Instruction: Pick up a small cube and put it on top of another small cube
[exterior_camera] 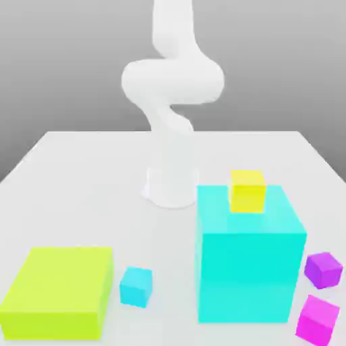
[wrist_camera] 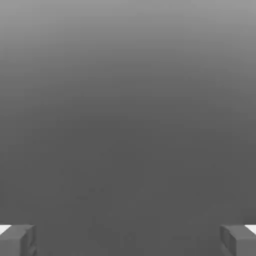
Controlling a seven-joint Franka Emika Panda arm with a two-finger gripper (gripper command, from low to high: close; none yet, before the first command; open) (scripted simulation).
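Because the small matte magenta-pink cube (exterior_camera: 317,320) sits turned beside the big cyan block (exterior_camera: 250,270), descending jaws (wrist_camera: 128,241) could clip that block. They stand wide apart, empty.

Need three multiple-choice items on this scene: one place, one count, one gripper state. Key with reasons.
1. Where is the small yellow cube?
A) on the green block
B) on the big cyan cube
C) on the table

2. How many small cubes are there?
A) two
B) three
C) four

3. Gripper state?
A) open, empty
B) shut, empty
C) holding a cube

1 B: the small yellow cube sits atop the big cyan cube.
2 C: yellow, plus small light-blue cube, small purple cube, small magenta cube.
3 A: gripper fingers stand wide apart, nothing between.
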